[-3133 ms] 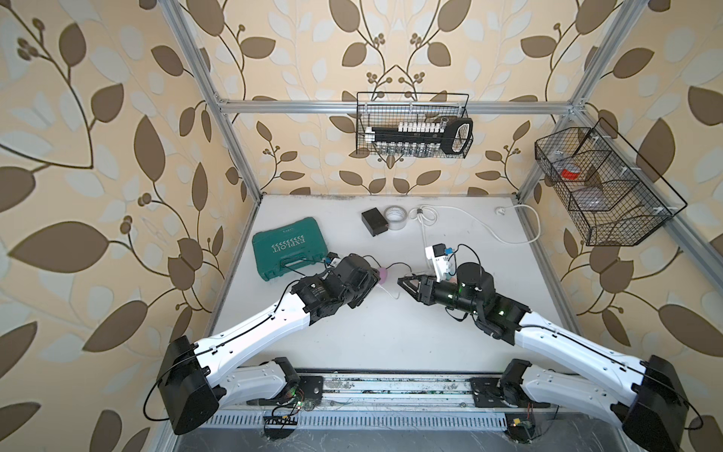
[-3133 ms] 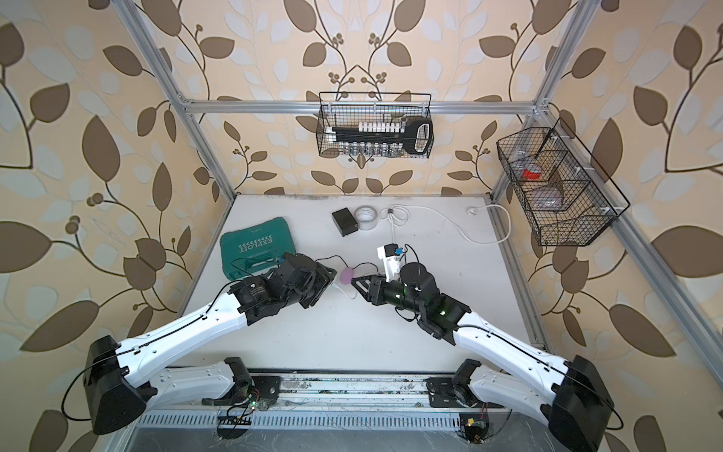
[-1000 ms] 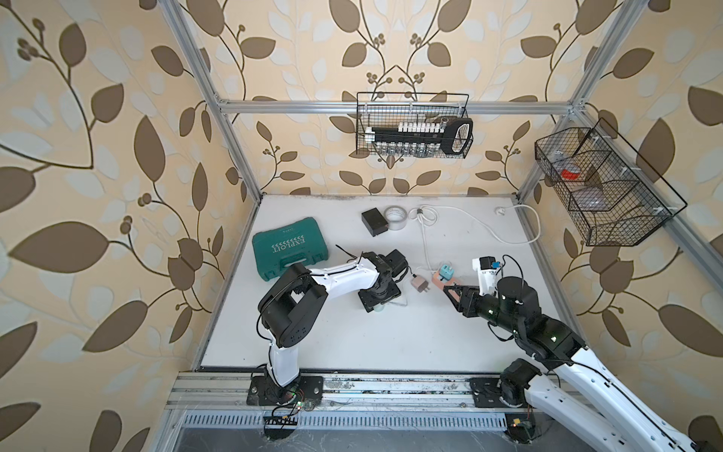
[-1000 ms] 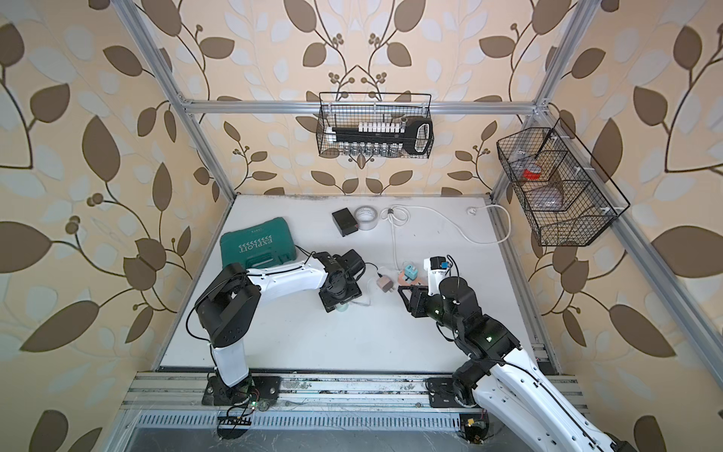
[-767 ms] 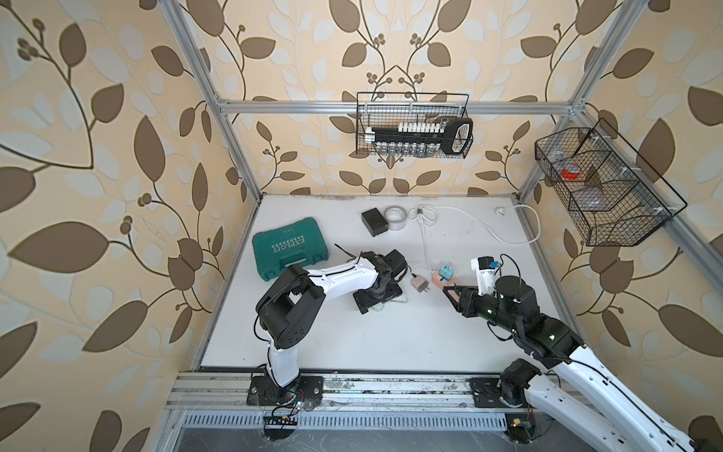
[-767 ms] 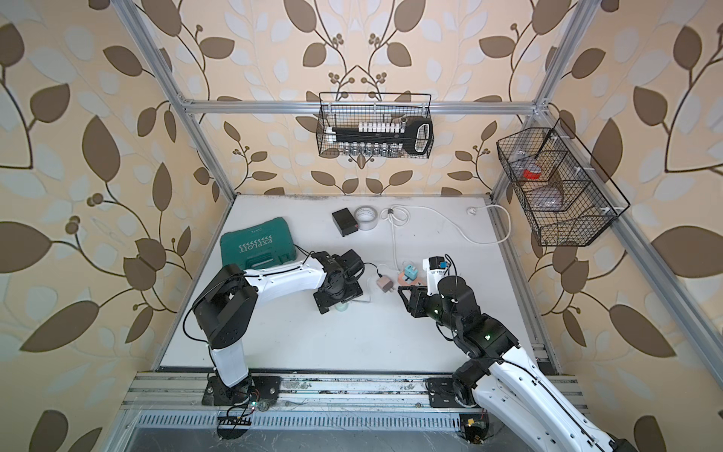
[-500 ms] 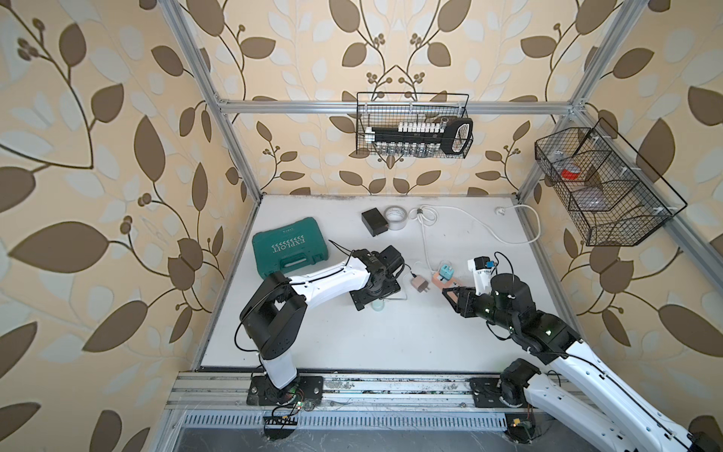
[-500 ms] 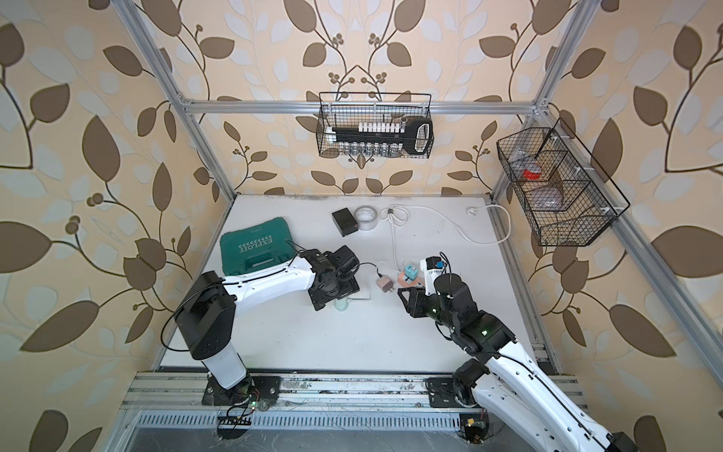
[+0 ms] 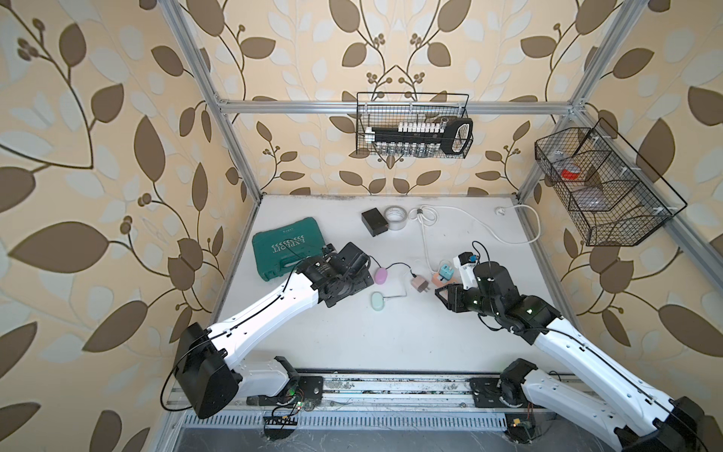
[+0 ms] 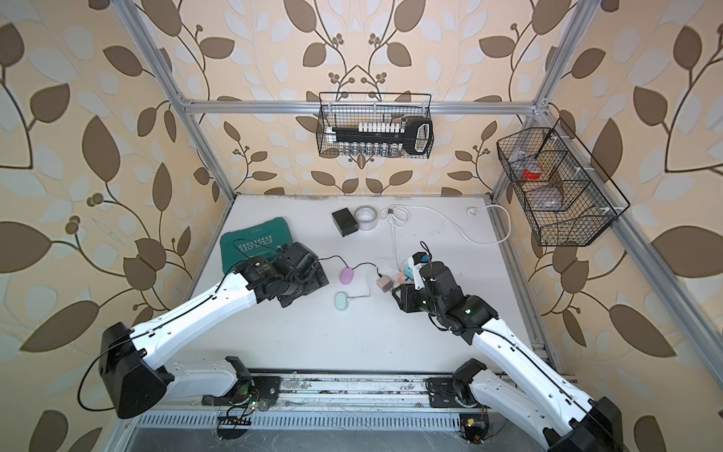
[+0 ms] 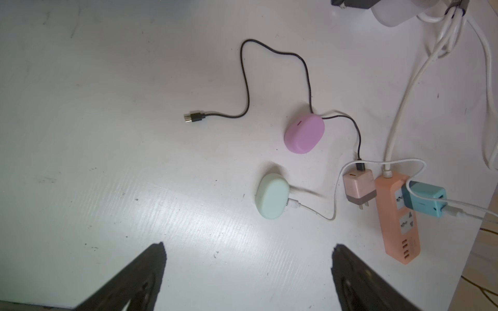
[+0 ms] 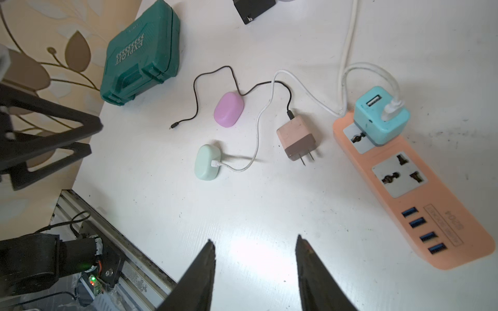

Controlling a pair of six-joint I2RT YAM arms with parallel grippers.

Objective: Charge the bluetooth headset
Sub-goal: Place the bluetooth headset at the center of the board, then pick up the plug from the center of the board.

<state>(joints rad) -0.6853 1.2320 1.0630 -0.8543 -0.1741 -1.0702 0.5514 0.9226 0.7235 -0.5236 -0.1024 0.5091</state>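
Sitting on the desk (image 9: pixel 391 344) btw both arms, the mint headset case (image 12: pixel 207 162) has the white cable (image 12: pixel 216 163) plugged in, running to the teal charger (image 12: pixel 377 118) on the orange strip (image 12: pixel 431 220). Left fingers (image 11: pixel 134 280) wide, right fingers (image 12: pixel 199 277) narrower, both empty.

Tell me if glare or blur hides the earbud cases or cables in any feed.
Left wrist: bright sheen on the table beside the mint case, which reads clearly; the jaws are out of focus. Right wrist: a glare patch on bare table ahead of the jaws; white cable and power strip sharp. Both top views: even light, no glare, cases small.
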